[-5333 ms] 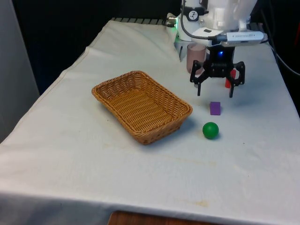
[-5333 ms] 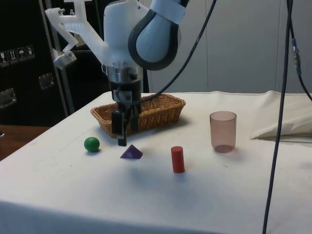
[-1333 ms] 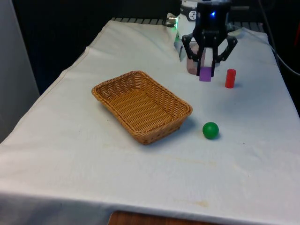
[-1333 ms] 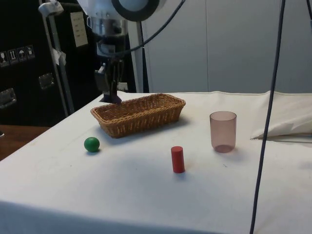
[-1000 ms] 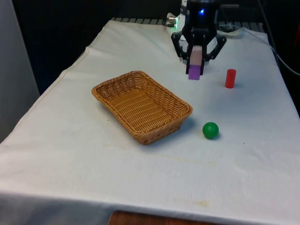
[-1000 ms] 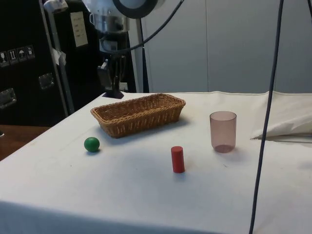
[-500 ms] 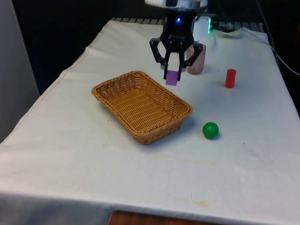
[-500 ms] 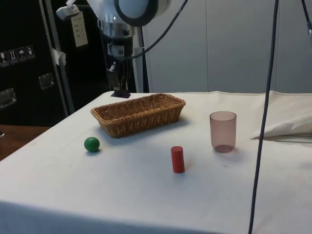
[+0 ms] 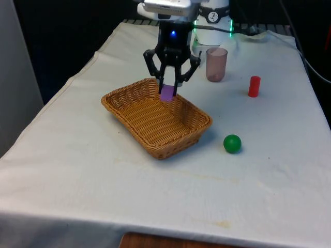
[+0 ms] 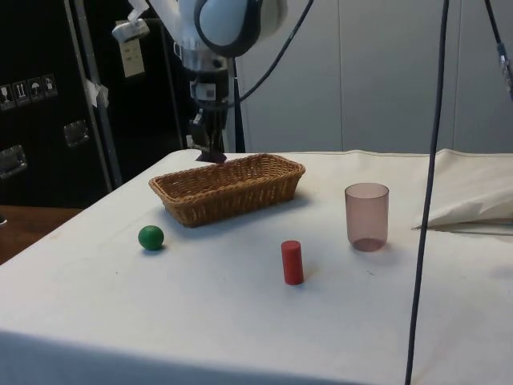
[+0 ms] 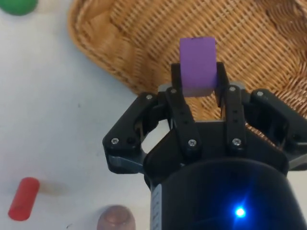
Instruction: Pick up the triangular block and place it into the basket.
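Observation:
My gripper (image 9: pixel 168 92) is shut on the purple triangular block (image 9: pixel 167 93), which hangs in the air over the far end of the wicker basket (image 9: pixel 126 92). From the side, the block (image 10: pixel 212 156) shows dark under the gripper (image 10: pixel 211 152), just above the basket (image 10: pixel 228 190) rim. In the wrist view the purple block (image 11: pixel 197 66) sits squeezed between the two black fingers (image 11: pixel 178 76), with the basket (image 11: pixel 240 43) weave right beneath it.
A green ball (image 9: pixel 232 143) lies near the basket on the front view's right. A red cylinder (image 9: pixel 253 86) and a translucent pink cup (image 9: pixel 216 64) stand farther back on that side. Open white cloth lies all around the basket.
The gripper has picked up the purple block from the table near the green ball and carried it towards the front view's left, so it now hangs over the basket's far end.

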{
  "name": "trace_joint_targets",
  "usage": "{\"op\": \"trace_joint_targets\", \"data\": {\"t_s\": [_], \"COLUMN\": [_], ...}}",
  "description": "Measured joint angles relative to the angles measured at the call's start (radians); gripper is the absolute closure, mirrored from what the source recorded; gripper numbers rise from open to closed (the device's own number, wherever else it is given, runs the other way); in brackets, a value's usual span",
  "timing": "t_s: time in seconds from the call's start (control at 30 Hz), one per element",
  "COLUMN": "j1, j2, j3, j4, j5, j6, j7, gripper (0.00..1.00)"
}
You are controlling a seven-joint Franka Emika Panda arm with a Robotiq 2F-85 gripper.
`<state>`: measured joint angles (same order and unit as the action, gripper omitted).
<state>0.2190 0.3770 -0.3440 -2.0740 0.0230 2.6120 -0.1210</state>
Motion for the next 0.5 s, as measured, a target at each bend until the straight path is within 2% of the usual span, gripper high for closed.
{"op": "trace_joint_targets", "data": {"t_s": [0.4, 0.5], "j1": [-0.012, -0.019], "j2": [0.067, 0.11], "j3": [-0.034, -0.042], "j4": [0.02, 0.035], "j5": [0.043, 0.08], "j6": [0.026, 0.046], "j7": [-0.042, -0.065], "gripper": [0.67, 0.67]}}
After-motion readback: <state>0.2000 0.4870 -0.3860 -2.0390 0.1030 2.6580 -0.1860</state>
